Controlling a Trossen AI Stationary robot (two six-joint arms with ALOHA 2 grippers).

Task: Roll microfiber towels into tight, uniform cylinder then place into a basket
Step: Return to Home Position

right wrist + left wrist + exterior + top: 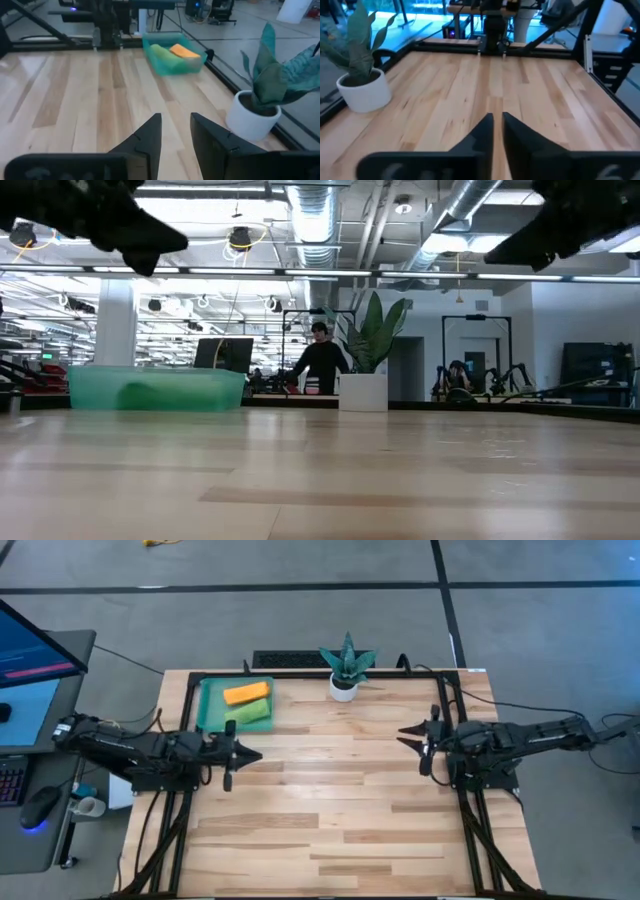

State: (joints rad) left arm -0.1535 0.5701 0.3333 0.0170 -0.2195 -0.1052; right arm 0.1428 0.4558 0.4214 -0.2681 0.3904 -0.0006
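Towels in the basket, both of them! The bright orange microfiber towel and the lime green microfiber towel lie side by side inside the shallow translucent teal plastic basket. That basket sits at the back edge of the pale wooden counter on the left arm's side. The small white pot with the spiky green plant stands apart from it along the same edge.

No loose cloth shows anywhere on the boards, so by my reading the rolling and placing are done. All that is left is for the arms to park.

And the rolls? Two short cylinders of like length, the orange one toward the back and lying slightly askew, the green one in front of it. From the right wrist view the green looks plump and round, the orange a touch flatter. How tight they are I cannot tell.

The left gripper hovers above the counter just in front of the basket, its fingers drawn nearly together on nothing. The right gripper hangs well apart across the counter, its fingers parted and empty.
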